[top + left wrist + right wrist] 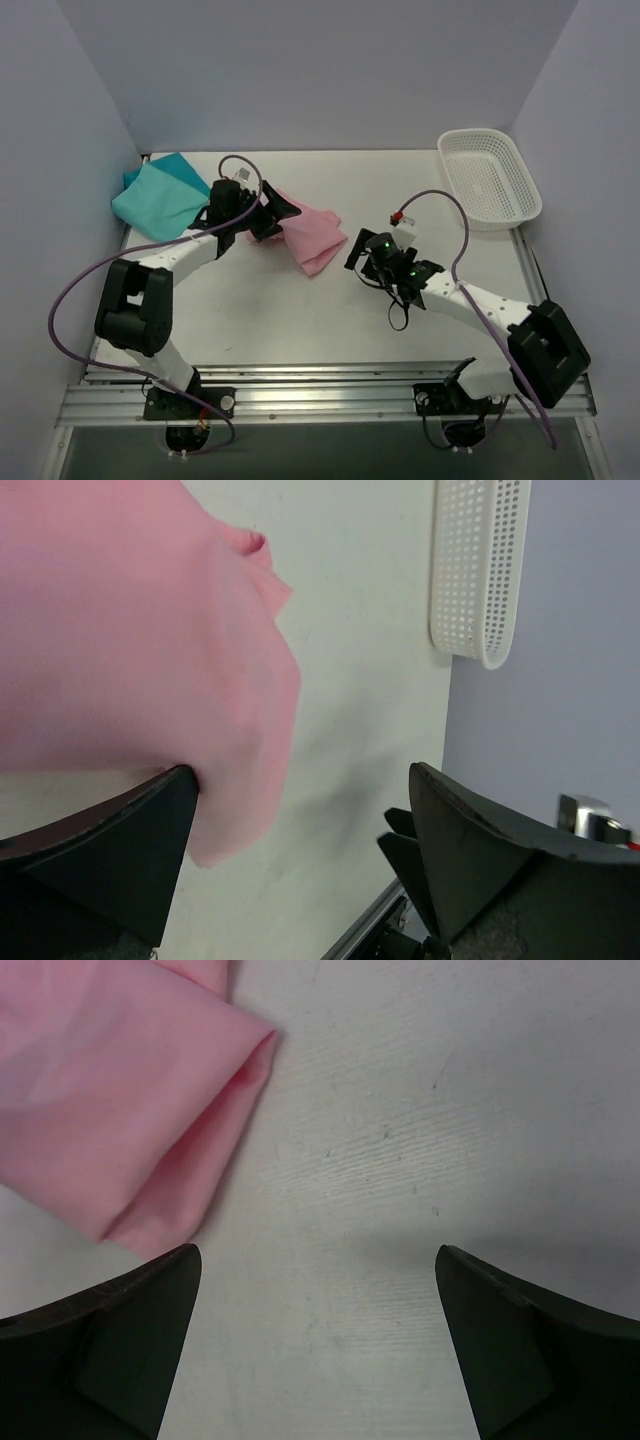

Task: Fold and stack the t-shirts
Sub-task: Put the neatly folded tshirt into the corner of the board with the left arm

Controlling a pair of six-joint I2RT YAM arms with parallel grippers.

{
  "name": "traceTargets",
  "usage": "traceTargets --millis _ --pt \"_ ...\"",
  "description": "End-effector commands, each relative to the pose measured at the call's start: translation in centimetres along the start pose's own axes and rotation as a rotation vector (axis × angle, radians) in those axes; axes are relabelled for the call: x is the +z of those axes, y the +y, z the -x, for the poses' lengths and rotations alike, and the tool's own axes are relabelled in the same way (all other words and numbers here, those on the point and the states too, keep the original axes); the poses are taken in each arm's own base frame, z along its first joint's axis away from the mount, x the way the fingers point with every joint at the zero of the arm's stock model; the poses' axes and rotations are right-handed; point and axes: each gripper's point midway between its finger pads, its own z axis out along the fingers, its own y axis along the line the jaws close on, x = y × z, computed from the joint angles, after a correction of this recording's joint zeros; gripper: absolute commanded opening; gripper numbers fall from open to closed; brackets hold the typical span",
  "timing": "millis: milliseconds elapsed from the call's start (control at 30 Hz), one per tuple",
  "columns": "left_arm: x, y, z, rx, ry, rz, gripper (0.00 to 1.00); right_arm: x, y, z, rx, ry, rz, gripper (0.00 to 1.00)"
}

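Two wide-open grippers held nothing over the white table (300, 320), walled in pale lilac (300, 70): left gripper (283, 213) touching the light pink cloth t-shirt (318, 240) mid-table, right gripper (360, 257) just beside it, teal cloth t-shirt (158, 197) far left.

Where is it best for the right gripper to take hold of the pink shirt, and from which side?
Take the folded corner of the pink shirt nearest the right gripper, coming in low from the shirt's right side. There the layers lie doubled and flat on the table, so the open fingers can probably pinch them together cleanly.
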Motion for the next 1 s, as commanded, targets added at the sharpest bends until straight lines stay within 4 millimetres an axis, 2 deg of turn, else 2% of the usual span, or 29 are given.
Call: traceTargets --millis 0,100,200,233,300,333,367,467,500,567,600,767,867,967 --pt "-2.9 -2.6 2.9 0.063 -0.014 -0.073 0.94 2.4 1.3 -0.5 0.044 0.003 0.027 1.00" --pt "-4.1 -2.5 3.4 0.064 0.004 -0.099 0.94 4.1 1.6 -1.1 0.052 0.016 0.008 1.00" --pt "-4.2 -1.8 2.7 0.086 0.030 -0.079 0.94 5.1 2.3 -1.4 0.063 0.017 0.011 0.99" --pt "-4.2 -1.5 2.4 0.087 0.043 -0.073 0.94 5.4 3.2 -1.1 0.070 0.010 0.027 0.99" --pt "-4.1 0.1 1.7 0.075 0.053 -0.051 0.94 5.7 4.3 -1.7 0.080 0.015 0.049 0.99" --pt "-4.1 0.6 1.9 0.075 0.036 -0.042 0.94 6.2 5.1 -1.9 0.089 0.014 0.067 0.99" --pt "-3.9 2.3 2.1 0.064 0.016 0.003 0.94 6.3 5.7 -2.1 0.097 0.020 0.087 0.98" --pt "-3.9 5.3 2.8 0.033 -0.027 0.078 0.94 7.0 8.0 -2.6 0.122 0.006 0.147 0.98" --pt "-3.8 5.8 2.9 0.025 -0.033 0.084 0.94 7.6 8.2 -3.3 0.118 0.018 0.149 0.98" --pt "-3.6 6.3 3.0 0.017 -0.035 0.077 0.94 8.3 9.8 -2.8 0.146 0.006 0.184 0.98" --pt "-3.5 6.6 2.8 0.011 -0.029 0.080 0.94 9.2 9.7 -3.6 0.143 0.024 0.180 0.98" --pt "-3.9 7.4 2.9 -0.005 -0.042 0.080 0.94 11.4 11.2 -4.3 0.173 0.036 0.196 0.98" --pt "-4.3 8.0 3.0 -0.011 -0.051 0.087 0.94 12.8 11.2 -5.0 0.180 0.038 0.188 0.97" --pt "-4.8 8.5 3.3 -0.017 -0.067 0.095 0.94 15.2 10.0 -6.0 0.203 0.041 0.168 0.95"
